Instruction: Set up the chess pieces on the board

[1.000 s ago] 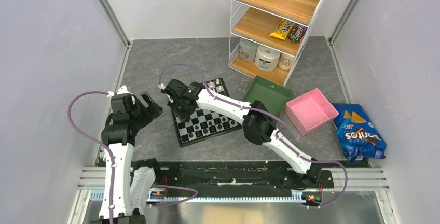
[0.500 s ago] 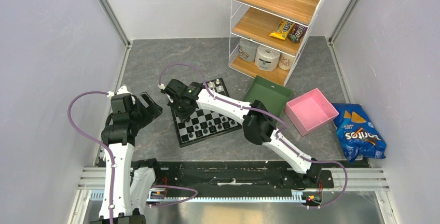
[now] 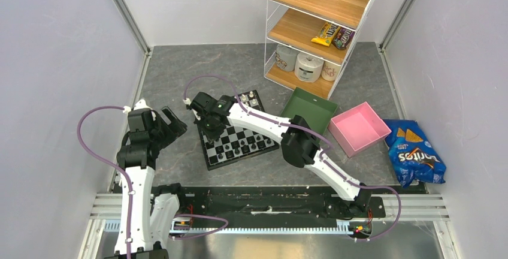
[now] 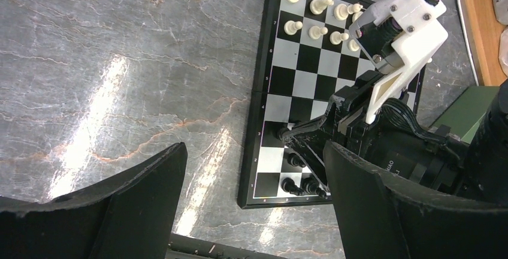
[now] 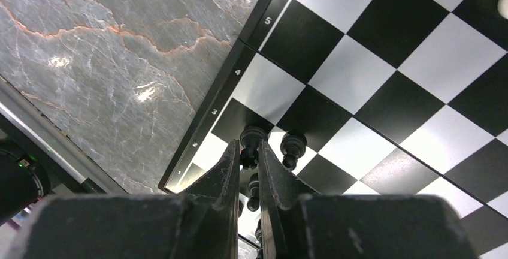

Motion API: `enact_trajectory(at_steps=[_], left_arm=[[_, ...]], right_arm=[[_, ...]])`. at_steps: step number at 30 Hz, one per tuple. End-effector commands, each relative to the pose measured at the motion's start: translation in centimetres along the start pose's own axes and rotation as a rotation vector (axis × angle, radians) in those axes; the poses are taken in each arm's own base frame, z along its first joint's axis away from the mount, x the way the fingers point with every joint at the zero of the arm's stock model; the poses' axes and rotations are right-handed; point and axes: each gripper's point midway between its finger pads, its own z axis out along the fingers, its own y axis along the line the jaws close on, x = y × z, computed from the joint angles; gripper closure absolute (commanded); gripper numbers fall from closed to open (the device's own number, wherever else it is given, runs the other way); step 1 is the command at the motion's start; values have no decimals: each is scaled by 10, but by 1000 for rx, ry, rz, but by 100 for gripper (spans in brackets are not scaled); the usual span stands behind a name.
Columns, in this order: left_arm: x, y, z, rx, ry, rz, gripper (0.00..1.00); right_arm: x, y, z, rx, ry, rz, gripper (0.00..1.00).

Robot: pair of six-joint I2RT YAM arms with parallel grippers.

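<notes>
Lying askew on the grey marbled table (image 3: 180, 67), the board (image 3: 239, 151) is flanked by bare tabletop along its left edge. Its far right corner is set near the green tray (image 3: 311, 112), and the pink tray (image 3: 358, 130) is placed just beyond that. The board's middle is crossed by the right arm, which hides several squares.

Eight cream-white pieces (image 4: 316, 31) are counted in two rows at the far end in the left wrist view; whether more are hidden behind the arm cannot be told. At the near end a cluster of black pieces (image 4: 299, 184) is seen, too crowded and covered to be counted.

The right gripper (image 5: 248, 163) is brought nearly together, and a black pawn (image 5: 252, 142) is pinched between its fingertips, over the edge file beside the numeral 3. Whether its base is resting on the square cannot be told. A second black pawn (image 5: 292, 145) is seen just beside it. The left gripper (image 4: 254, 151) is held spread wide, nothing between its fingers, above the table by the board's left edge.
</notes>
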Motion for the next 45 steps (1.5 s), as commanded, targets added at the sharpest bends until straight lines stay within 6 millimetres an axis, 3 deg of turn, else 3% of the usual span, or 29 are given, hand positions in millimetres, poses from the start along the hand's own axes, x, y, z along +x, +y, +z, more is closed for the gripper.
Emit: enact_trajectory(at_steps=[1, 21, 33, 45], left_arm=[[-11, -3, -2, 7, -53, -19, 9], [-13, -2, -4, 5, -71, -23, 9], [-13, -2, -4, 5, -75, -24, 9], [-13, -2, -4, 6, -72, -24, 9]], right_arm=[[-15, 23, -32, -59, -62, -30, 86], [22, 56, -35, -119, -7, -49, 88], [31, 57, -32, -106, 6, -40, 87], [20, 59, -40, -106, -29, -46, 61]])
